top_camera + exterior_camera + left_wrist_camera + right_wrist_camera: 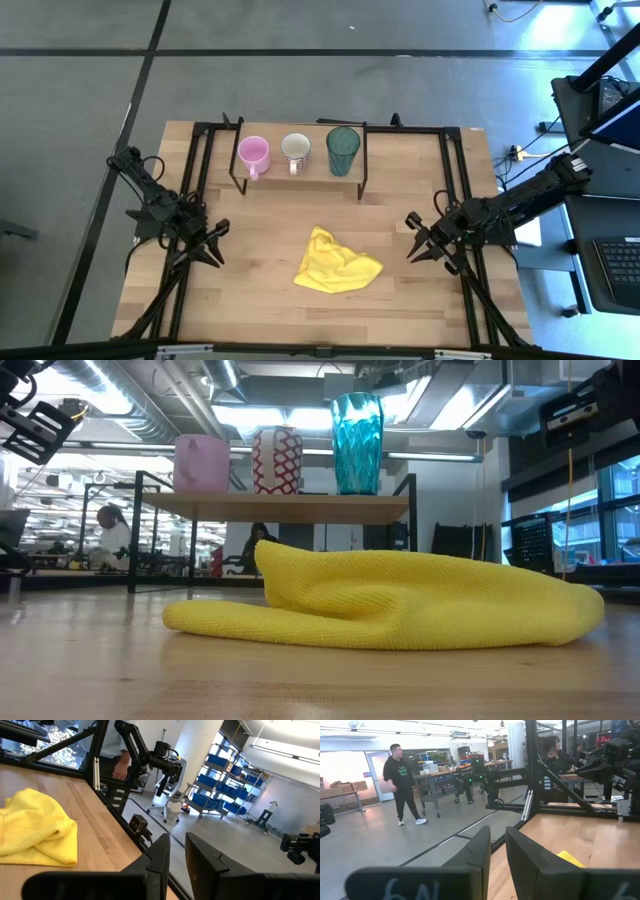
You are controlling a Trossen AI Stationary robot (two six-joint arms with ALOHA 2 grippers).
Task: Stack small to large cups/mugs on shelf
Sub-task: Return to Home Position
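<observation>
A small pink mug point(252, 153), a white patterned mug point(296, 150) and a taller teal tumbler point(343, 150) stand upright on their bases in a row on the low wooden shelf point(300, 179) at the table's far side. In the low view the pink mug point(201, 463), the patterned mug point(277, 460) and the tumbler point(357, 443) run from left to right on the shelf board point(280, 506). My left gripper point(214, 245) is near the table's left edge and my right gripper point(413, 240) near its right edge. Both are slightly open, empty and far from the shelf.
A crumpled yellow cloth point(336, 262) lies on the table between the two grippers, nearer the front than the shelf. It fills the foreground of the low view point(400, 600). Black frame rails run along the table's left and right sides. People show in the room beyond.
</observation>
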